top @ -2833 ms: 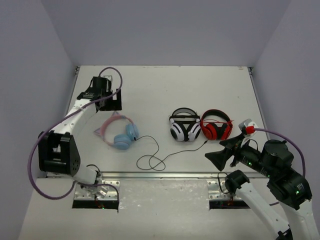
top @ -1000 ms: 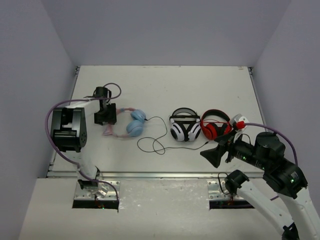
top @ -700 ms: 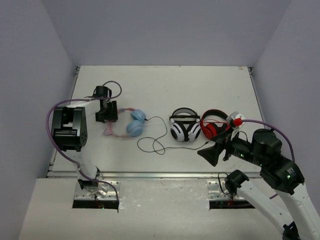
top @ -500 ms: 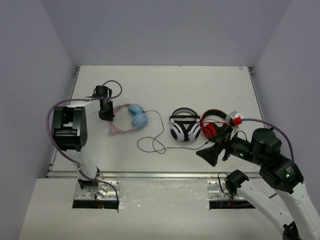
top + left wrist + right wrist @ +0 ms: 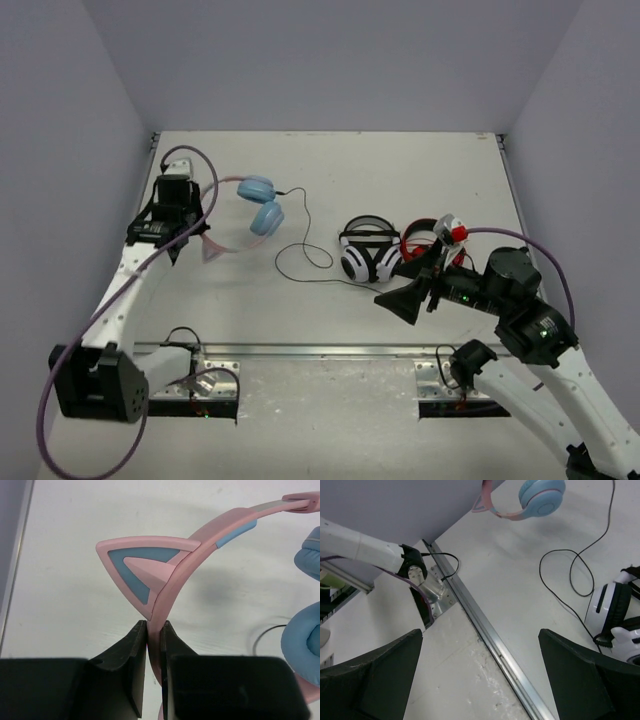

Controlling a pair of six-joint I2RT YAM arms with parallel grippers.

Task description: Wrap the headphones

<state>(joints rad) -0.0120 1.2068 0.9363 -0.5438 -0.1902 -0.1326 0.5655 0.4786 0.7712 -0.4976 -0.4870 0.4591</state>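
Headphones (image 5: 255, 205): light-blue ear cups, pink headband with blue trim, and one pink-and-blue cat ear seen close up in the left wrist view. A thin black cable (image 5: 305, 230) is plugged into one cup.
Where: held up over the left side of the table (image 5: 400, 170), with the cable looped on the surface toward the other pairs.
Left gripper (image 5: 154, 630): clamped tight on the headband, right under the cat ear.
Right gripper (image 5: 480, 640): spread wide with nothing held, near the table's front edge.
Count: three pairs all told, namely the blue-pink one, a white-black pair (image 5: 368, 255) and a red-black pair (image 5: 425, 245). Two cups are counted on the blue one.
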